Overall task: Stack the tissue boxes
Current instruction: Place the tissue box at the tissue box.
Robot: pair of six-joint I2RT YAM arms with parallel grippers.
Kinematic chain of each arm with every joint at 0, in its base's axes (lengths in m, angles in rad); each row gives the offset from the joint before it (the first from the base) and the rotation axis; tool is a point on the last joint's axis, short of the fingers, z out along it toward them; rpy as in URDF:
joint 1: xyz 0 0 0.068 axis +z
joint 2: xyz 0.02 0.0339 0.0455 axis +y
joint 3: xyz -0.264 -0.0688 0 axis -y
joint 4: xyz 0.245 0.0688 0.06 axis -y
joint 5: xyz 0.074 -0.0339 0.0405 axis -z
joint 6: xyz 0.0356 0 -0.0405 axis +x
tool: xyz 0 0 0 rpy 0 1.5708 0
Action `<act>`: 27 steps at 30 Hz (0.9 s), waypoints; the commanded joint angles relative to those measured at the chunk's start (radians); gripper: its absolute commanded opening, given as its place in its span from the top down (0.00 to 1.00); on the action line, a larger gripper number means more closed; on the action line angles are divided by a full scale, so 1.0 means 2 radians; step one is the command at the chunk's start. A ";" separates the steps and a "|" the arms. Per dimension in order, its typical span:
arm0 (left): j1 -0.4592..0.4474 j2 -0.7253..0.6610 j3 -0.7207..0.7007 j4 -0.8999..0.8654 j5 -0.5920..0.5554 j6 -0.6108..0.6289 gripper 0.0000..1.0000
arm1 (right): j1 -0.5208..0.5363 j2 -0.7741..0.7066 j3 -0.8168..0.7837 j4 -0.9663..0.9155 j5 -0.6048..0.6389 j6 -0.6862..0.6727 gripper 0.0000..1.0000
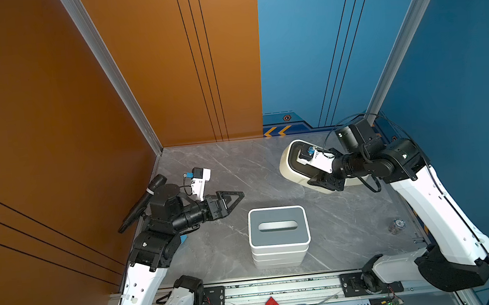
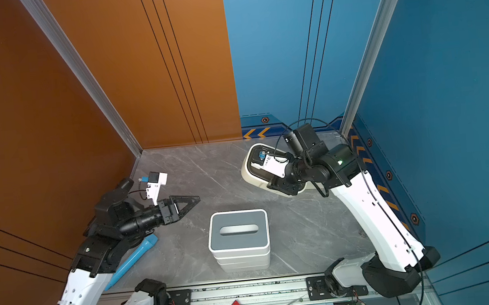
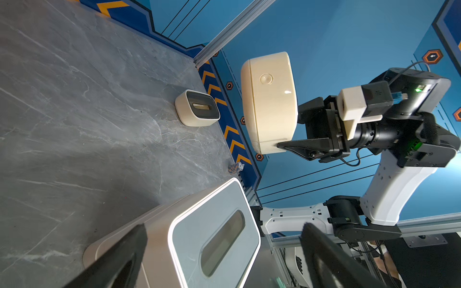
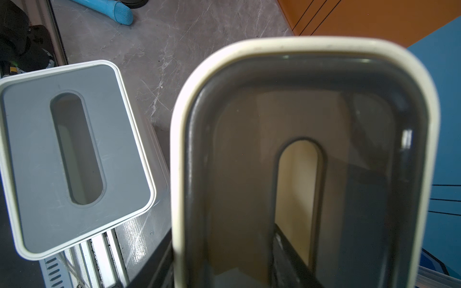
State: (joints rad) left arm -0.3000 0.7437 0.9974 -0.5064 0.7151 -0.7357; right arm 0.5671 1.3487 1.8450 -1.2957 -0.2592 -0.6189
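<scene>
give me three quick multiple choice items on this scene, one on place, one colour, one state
1. Where is the white stack? A far left corner; B centre, by the front rail; C against the blue wall.
2. Its top lid colour? A grey; B red; C bamboo.
3. The right pincer is? A open, empty; B out of view; C shut on a cream box.
Key: B, both top views show it there; A, the top views show grey; C, the left wrist view shows the box held in the air.

cream box (image 4: 249, 124) blurred up close, trinket (image 1: 396, 225) unidentifiable
</scene>
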 commanded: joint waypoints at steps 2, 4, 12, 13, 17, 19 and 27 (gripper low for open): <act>0.000 -0.012 0.002 -0.014 0.008 0.000 0.02 | 0.031 -0.004 0.030 -0.014 -0.003 0.008 0.80; 0.004 -0.008 0.006 -0.019 0.020 0.003 0.02 | 0.041 -0.003 0.035 -0.019 0.007 0.007 0.80; 0.015 0.002 0.008 -0.036 0.052 0.036 0.02 | 0.102 -0.007 0.036 -0.007 0.026 0.025 0.81; 0.016 0.004 0.007 -0.039 0.054 0.041 0.02 | 0.111 -0.006 0.041 -0.008 0.032 0.026 0.81; 0.026 0.006 0.008 -0.064 0.063 0.053 0.02 | 0.134 -0.006 0.051 -0.007 0.037 0.025 0.81; 0.032 0.000 0.011 -0.067 0.076 0.047 0.02 | 0.143 -0.006 0.051 -0.005 0.039 0.022 0.81; 0.058 -0.023 0.027 -0.082 0.094 0.040 0.02 | 0.152 -0.007 0.058 0.001 0.024 0.027 0.82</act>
State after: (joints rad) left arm -0.1986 0.7177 1.0298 -0.6437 0.8661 -0.6701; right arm 0.8600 1.3502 1.9236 -1.3251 -0.2043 -0.5812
